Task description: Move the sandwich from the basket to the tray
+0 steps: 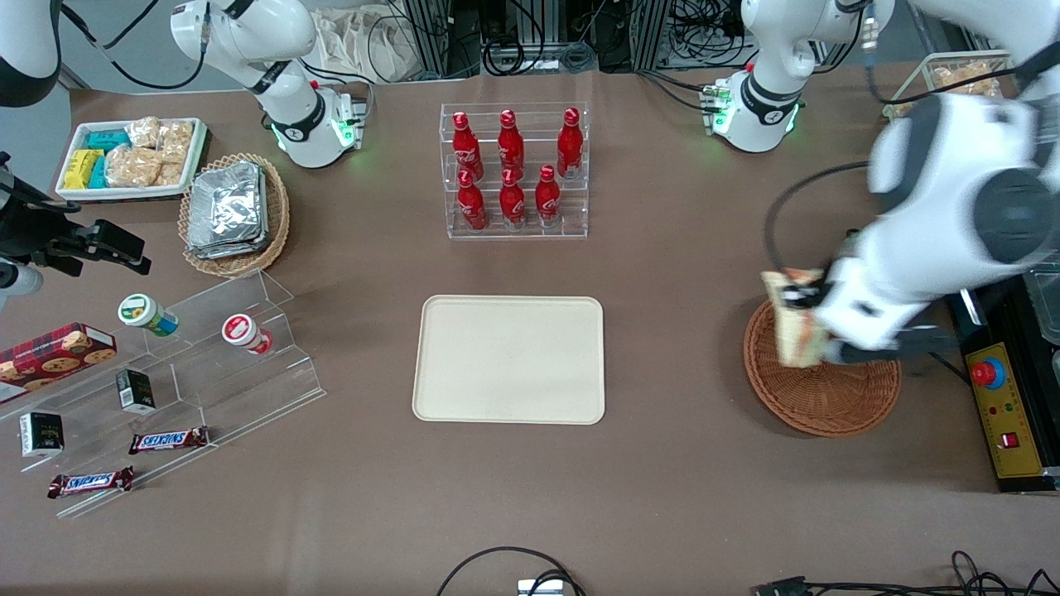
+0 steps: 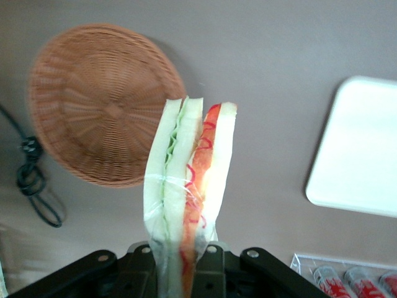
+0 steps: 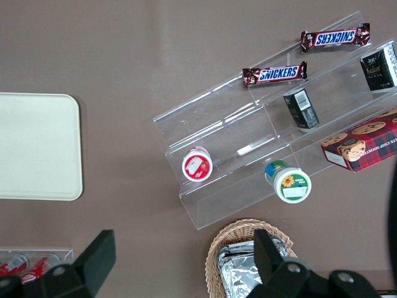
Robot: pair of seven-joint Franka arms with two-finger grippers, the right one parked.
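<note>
My left gripper (image 1: 807, 319) is shut on the sandwich (image 1: 797, 331), a plastic-wrapped wedge of pale bread with green and red-orange filling, and holds it lifted above the reddish-brown wicker basket (image 1: 828, 397). In the left wrist view the sandwich (image 2: 189, 186) stands up from between the black fingers (image 2: 211, 267), with the basket (image 2: 102, 102) lying empty below it and a corner of the cream tray (image 2: 360, 149) beside it. The cream tray (image 1: 509, 359) lies bare at the middle of the table, toward the parked arm from the basket.
A clear rack of red bottles (image 1: 513, 170) stands farther from the front camera than the tray. A yellow control box (image 1: 1006, 414) sits at the working arm's end, beside the basket. Acrylic steps with snacks (image 1: 190, 372) and a tan basket of foil packets (image 1: 232, 211) lie toward the parked arm's end.
</note>
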